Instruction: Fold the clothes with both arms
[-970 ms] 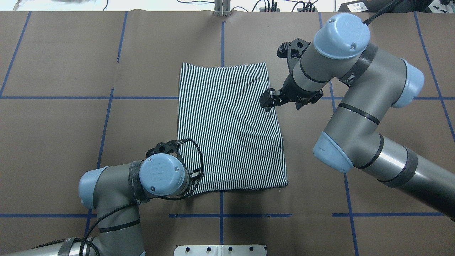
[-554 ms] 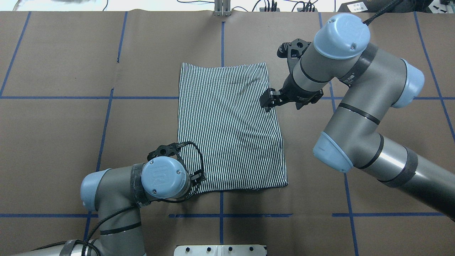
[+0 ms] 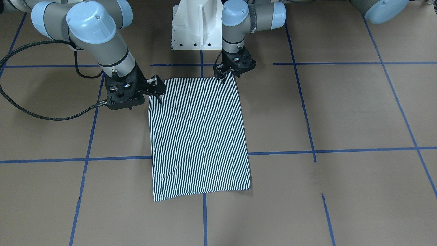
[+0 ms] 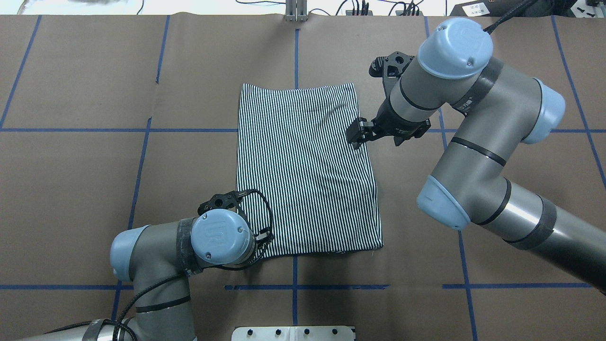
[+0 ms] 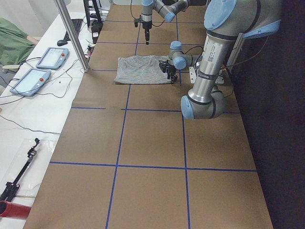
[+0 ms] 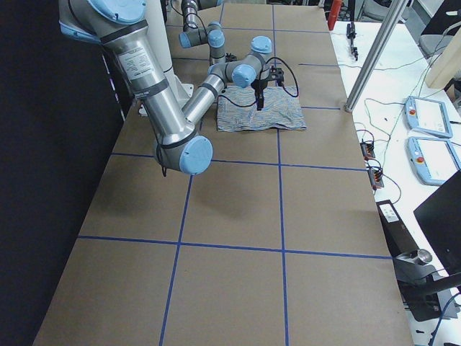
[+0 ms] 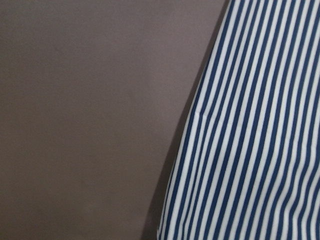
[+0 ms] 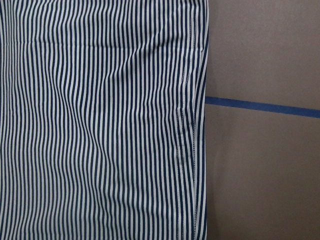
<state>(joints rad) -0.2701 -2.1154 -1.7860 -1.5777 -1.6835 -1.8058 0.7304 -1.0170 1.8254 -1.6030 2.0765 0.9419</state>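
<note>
The striped shirt (image 4: 305, 170) lies flat, folded into a tall rectangle (image 3: 199, 136); collar and placket are hidden. My left gripper (image 3: 222, 78) sits low at the shirt's corner nearest the base, mostly hidden under its wrist (image 4: 220, 241) from overhead; I cannot tell if it is open or shut. The left wrist view shows the shirt's edge (image 7: 250, 150) very close. My right gripper (image 4: 356, 135) hovers over the shirt's right edge with its fingers apart and nothing between them (image 3: 159, 91). The right wrist view looks down on that hemmed edge (image 8: 192, 125).
Brown paper with blue tape lines (image 4: 293, 286) covers the table. The white pedestal base (image 3: 196, 24) stands just behind the shirt. A large arm (image 5: 209, 71) fills the foreground in the side views. Control pendants (image 5: 50, 57) and cables lie on a side bench.
My left wrist has shifted slightly toward the robot's base and a little right, staying at the shirt's near corner. The right arm and the shirt have not moved.
</note>
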